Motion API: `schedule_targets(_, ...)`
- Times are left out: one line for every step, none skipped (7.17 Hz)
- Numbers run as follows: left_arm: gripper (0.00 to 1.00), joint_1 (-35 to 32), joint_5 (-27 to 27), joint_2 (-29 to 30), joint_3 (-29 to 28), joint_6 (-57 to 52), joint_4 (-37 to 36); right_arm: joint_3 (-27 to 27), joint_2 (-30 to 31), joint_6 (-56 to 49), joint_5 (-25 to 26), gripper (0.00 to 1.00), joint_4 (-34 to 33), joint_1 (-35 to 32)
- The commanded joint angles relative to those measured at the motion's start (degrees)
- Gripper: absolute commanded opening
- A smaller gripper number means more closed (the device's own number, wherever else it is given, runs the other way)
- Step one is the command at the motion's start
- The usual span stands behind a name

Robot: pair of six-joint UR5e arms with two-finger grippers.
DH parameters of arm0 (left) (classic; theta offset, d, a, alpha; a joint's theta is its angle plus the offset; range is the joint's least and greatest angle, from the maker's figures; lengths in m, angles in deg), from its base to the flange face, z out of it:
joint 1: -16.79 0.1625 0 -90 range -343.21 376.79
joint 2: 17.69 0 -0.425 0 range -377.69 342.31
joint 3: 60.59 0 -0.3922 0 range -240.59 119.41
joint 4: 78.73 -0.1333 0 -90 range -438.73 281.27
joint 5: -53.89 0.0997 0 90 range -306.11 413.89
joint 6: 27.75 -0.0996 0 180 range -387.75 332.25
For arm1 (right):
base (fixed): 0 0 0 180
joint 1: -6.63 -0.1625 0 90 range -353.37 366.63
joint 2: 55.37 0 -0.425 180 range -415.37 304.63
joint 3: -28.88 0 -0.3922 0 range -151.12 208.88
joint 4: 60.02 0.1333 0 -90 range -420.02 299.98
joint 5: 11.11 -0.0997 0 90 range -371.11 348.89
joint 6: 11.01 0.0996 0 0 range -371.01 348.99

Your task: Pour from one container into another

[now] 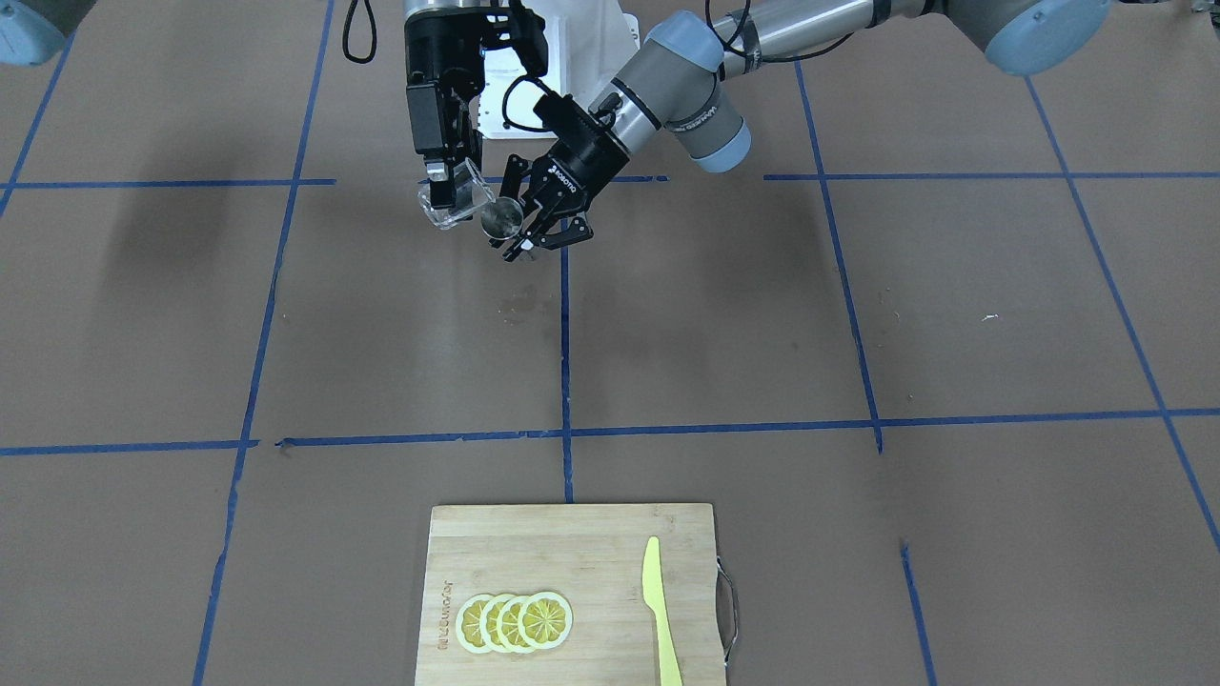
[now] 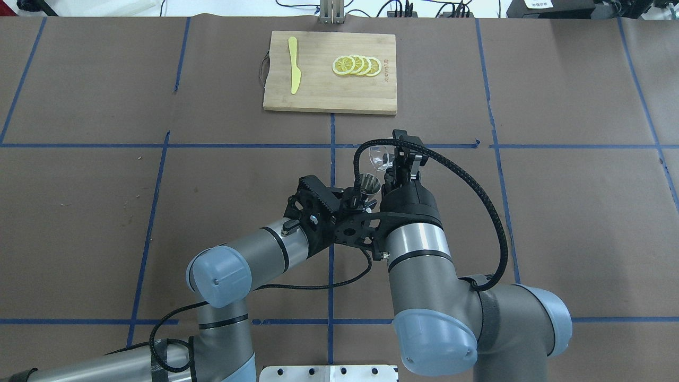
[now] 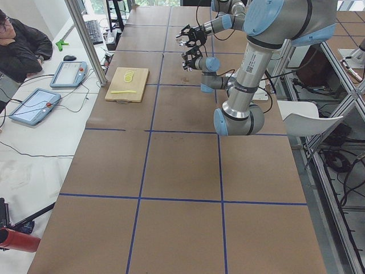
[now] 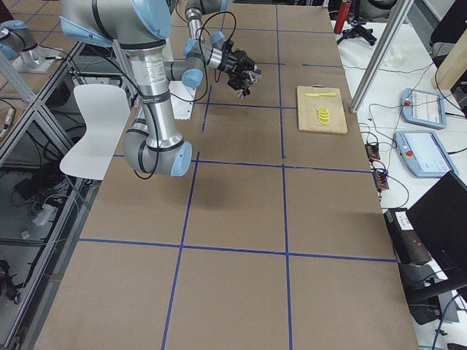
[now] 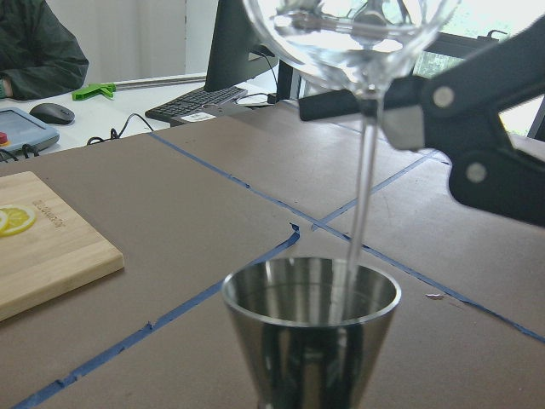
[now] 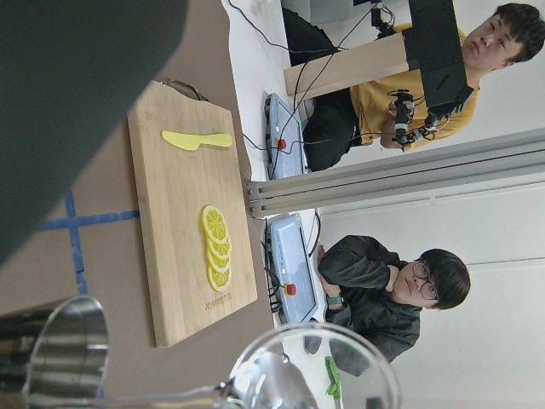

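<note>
Nearest the front camera lay the board (image 1: 562,543), with lemon slices (image 1: 515,621) and a yellow knife (image 1: 660,610) on it. Well apart from the board, on the robot's side of it and above the table, the right gripper (image 1: 448,186) pinched the cup (image 1: 456,202), tipped toward the jigger (image 1: 500,219). The left gripper (image 1: 536,229) was clamped on the jigger, which stood upright just below the cup's lip. A thin stream (image 5: 362,196) fell from the cup into the jigger's mouth.

A spill looked like the main risk: a little more tilt, or a small drift of either arm, would likely send liquid over the rim onto the table. The small bowl could also overflow if the pour ran long. Smooth steel might slip or twist in the pinch.

White lettering on the left gripper appeared to read ROBOTIQ. A mark burnt into the board's edge beside the slices was too small to read, as were the cup's markings
</note>
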Motion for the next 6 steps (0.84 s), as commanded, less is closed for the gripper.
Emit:
schedule_targets(0.0, 0.0, 0.0, 0.0, -0.22, 0.0, 0.0, -0.08, -0.62, -0.56, 0.74, 0.0, -0.29, 0.11)
schedule_targets(0.0, 0.09, 0.0, 0.0, -0.22, 0.0, 0.0, -0.08, -0.71, -0.64, 0.74, 0.0, -0.29, 0.11)
schedule_targets(0.0, 0.09, 0.0, 0.0, -0.22, 0.0, 0.0, -0.08, -0.71, -0.64, 0.74, 0.0, -0.29, 0.19)
schedule_targets(0.0, 0.09, 0.0, 0.0, -0.3, 0.0, 0.0, -0.17, -0.89, -0.64, 0.83, 0.0, -0.29, 0.19)
schedule_targets(0.0, 0.26, 0.0, 0.0, -0.31, 0.0, 0.0, -0.17, -1.06, -0.73, 0.83, 0.0, -0.29, 0.19)
schedule_targets(0.0, 0.26, 0.0, 0.0, -0.31, 0.0, 0.0, -0.17, -1.15, -1.08, 0.92, 0.0, -0.29, 0.19)
